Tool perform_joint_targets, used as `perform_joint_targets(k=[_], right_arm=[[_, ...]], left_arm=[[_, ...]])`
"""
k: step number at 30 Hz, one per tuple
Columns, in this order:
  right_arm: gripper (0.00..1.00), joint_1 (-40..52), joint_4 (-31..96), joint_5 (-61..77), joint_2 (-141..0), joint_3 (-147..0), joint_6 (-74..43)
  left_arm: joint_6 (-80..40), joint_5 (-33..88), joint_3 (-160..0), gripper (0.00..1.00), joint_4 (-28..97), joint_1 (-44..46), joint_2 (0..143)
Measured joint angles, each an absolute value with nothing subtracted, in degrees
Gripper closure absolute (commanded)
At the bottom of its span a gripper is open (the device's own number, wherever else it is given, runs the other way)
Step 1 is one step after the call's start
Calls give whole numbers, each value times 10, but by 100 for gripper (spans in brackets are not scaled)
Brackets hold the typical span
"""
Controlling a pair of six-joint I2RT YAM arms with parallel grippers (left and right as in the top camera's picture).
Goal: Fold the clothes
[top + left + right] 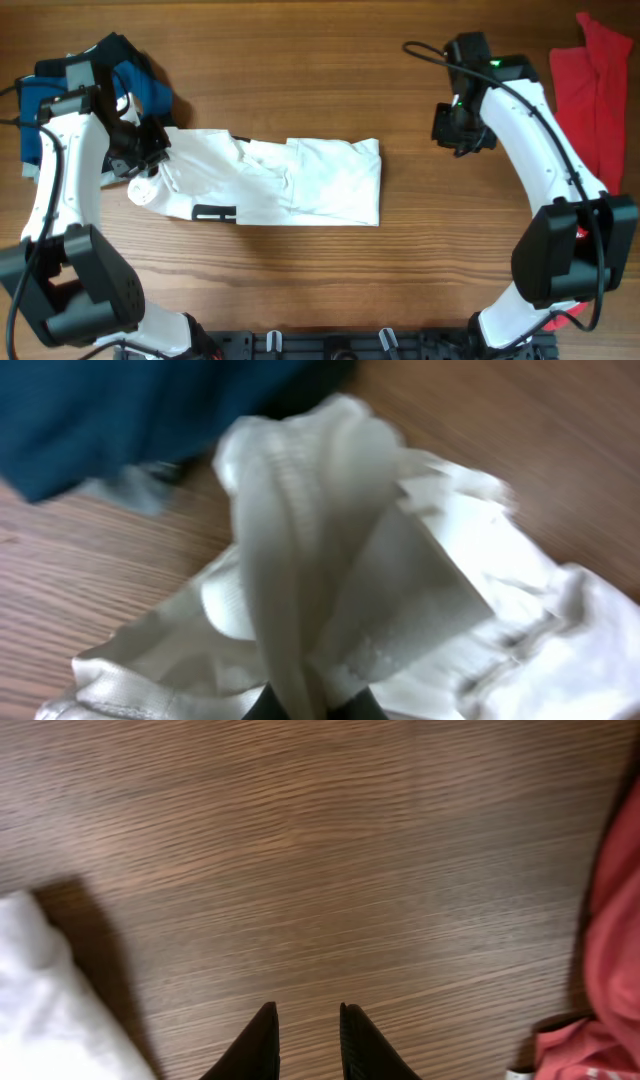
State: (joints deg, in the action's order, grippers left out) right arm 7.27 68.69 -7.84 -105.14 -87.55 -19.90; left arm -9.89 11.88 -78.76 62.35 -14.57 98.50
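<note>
Overhead view: a wooden table carries everything. The white T-shirt is the largest item and serves as the landmark. It lies flat as a long, rumpled band running left to right, with a straight right edge and a bunched left end.

Red garment: well to the right of the white T-shirt, apart from it, in a loose heap at the table's right edge.

Blue garments: just beyond the white T-shirt's left end, on its upper side. Dark and lighter blue layers are stacked together, partly covered by the left arm.

Left gripper: over the white T-shirt's left end. In the left wrist view, the left gripper has its dark fingertips clamped together on a raised ridge of the white T-shirt. The cloth rises out of the jaws in ribbed folds, with blue fabric close behind. The frame is blurred.

Right gripper: to the right of the white T-shirt's right edge and clear of it, above bare wood. In the right wrist view, the right gripper shows a narrow gap between its fingers and holds nothing. The white T-shirt's corner lies off to the left, and the red garment is at the right margin.

Black bar print: small, on the white T-shirt's lower edge, nearer the left end.
</note>
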Motion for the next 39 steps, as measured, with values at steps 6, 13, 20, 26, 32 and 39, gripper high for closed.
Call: perform_joint_targets(k=[6, 13, 20, 26, 32, 39], right_arm=[[79, 50, 693, -80, -1051, -875, -187], [79, 50, 700, -80, -1051, -875, -176], [79, 50, 711, -80, -1051, -875, -174], [80, 50, 714, -80, -1051, -875, -167], [80, 50, 719, -80, -1051, -875, -161], [80, 50, 725, -80, -1051, -875, -161]], left_arm=[[-90, 185, -788, 96, 639, -92, 949], [-118, 324, -788, 96, 576, 67, 938], [-194, 308, -789, 96, 530, 198, 938], [-253, 281, -789, 96, 499, 273, 938], [-292, 236, -789, 96, 486, 322, 943], [-315, 219, -789, 37, 427, 351, 979]])
